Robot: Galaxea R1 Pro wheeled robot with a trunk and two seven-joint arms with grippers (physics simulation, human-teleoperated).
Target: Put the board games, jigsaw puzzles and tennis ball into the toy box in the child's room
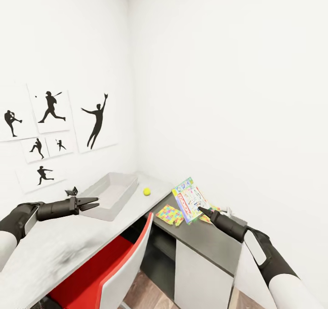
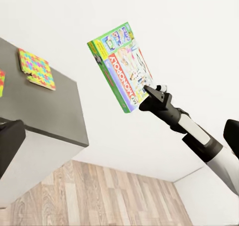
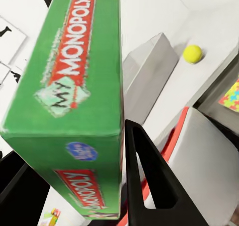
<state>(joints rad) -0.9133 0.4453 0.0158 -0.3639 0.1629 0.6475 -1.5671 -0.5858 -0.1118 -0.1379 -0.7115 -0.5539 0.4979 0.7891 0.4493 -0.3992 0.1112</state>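
Observation:
The white-green Monopoly board game [image 1: 190, 198] is lifted above the dark grey section of the table [image 1: 207, 241], with my right gripper [image 1: 202, 210] shut on its lower edge. The left wrist view shows the board game [image 2: 122, 65] held in the air by the right gripper [image 2: 149, 92]. The game's green side [image 3: 74, 81] is close in the right wrist view, beside one finger [image 3: 149, 181]. One jigsaw puzzle [image 1: 170, 214] lies on the dark section; a second [image 1: 210, 217] peeks out behind the game. The tennis ball [image 1: 146, 191] rests on the white top beside the grey toy box [image 1: 119, 203]. My left gripper [image 1: 92, 203] hangs open by the box's near end.
A red-and-white chair [image 1: 114, 265] stands tucked under the desk between my arms. White walls close the corner behind the desk, with black silhouette pictures [image 1: 50, 131] on the left wall. Wood floor [image 2: 99, 196] lies below the dark section.

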